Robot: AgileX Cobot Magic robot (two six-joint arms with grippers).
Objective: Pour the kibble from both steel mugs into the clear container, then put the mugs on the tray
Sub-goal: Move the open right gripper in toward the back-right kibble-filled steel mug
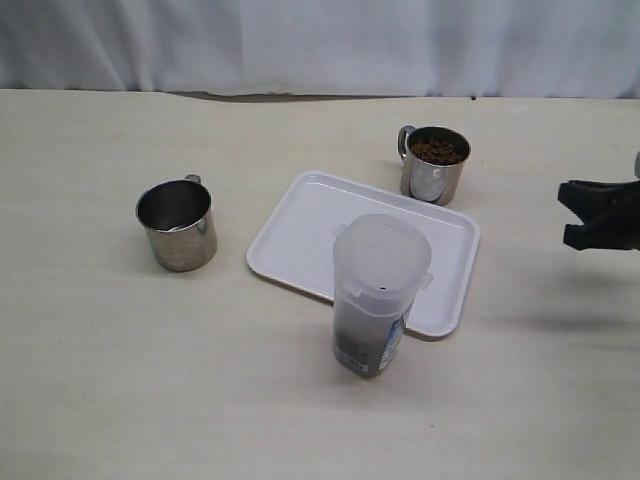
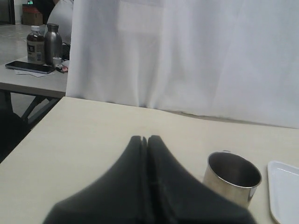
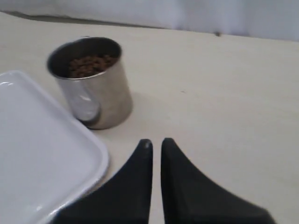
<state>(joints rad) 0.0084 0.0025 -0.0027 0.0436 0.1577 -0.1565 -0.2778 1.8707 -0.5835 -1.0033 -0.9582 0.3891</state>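
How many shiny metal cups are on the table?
2. One steel mug stands left of the white tray and looks empty; the other steel mug stands behind the tray's right corner, holding kibble. No others seem hidden.

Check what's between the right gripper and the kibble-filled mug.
Nothing: only bare table separates the right gripper from the kibble-filled mug, clearest in the right wrist view; the tray lies off to the side.

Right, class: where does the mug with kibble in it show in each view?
Exterior: kibble mug, upper right, at the tray's far corner.
Left wrist: not in it; only the empty mug.
Right wrist: beyond the claw, beside the tray.
Shared landmark: the white tray.
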